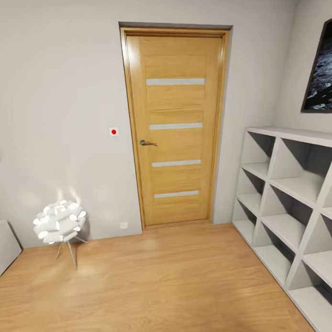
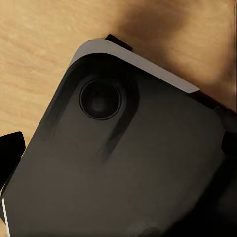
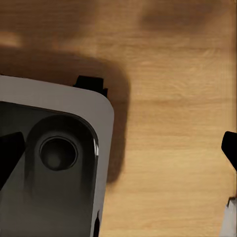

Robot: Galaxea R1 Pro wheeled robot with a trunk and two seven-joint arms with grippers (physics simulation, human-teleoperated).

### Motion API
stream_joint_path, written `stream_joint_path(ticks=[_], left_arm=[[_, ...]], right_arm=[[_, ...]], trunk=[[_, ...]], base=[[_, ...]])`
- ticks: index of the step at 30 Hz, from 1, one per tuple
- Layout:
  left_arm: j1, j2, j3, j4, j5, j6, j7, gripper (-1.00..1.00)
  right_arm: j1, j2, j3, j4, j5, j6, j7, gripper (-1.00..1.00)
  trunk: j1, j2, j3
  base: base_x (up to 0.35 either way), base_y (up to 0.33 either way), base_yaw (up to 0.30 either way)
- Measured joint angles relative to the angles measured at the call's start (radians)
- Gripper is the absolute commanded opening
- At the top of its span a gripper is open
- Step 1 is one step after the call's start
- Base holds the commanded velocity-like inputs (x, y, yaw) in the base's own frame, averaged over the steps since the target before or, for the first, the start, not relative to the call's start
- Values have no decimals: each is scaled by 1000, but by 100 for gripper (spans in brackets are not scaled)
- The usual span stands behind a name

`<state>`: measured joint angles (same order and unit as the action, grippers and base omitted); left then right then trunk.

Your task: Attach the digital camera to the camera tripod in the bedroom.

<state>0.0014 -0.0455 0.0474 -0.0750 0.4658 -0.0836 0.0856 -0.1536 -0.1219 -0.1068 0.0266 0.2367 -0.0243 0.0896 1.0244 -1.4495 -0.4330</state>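
The digital camera and the camera tripod are out of view. I face a bedroom wall with a wood floor (image 1: 156, 286) in front of it. My left gripper (image 2: 120, 148) hangs open over my own dark base (image 2: 148, 187), one black fingertip (image 2: 10, 153) at each side of the left wrist view, nothing between them. Above the floor and the base's grey-edged corner (image 3: 54, 163), my right gripper (image 3: 120, 150) is open too, its fingertips (image 3: 229, 145) wide apart and empty.
A shut wooden door (image 1: 176, 127) stands straight ahead. The white petal-shaped floor lamp (image 1: 59, 222) glows at the left on thin legs. White cube shelves (image 1: 291, 200) line the right wall under a dark framed picture (image 1: 321, 74). A pale furniture corner (image 1: 5, 246) pokes in at the far left.
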Motion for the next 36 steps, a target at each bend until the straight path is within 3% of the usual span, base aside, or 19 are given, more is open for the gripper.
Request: stream_joint_path(ticks=[10,36], left_arm=[[0,0,0,0,0,-1,0,100],[0,0,2,1,2,-10,1,100]], right_arm=[[0,0,2,-1,0,-5,0,100],[0,-2,3,-2,0,-6,0,100]], trunk=[[0,0,0],[0,0,0]], base=[[321,-135,100],[302,-189,263]])
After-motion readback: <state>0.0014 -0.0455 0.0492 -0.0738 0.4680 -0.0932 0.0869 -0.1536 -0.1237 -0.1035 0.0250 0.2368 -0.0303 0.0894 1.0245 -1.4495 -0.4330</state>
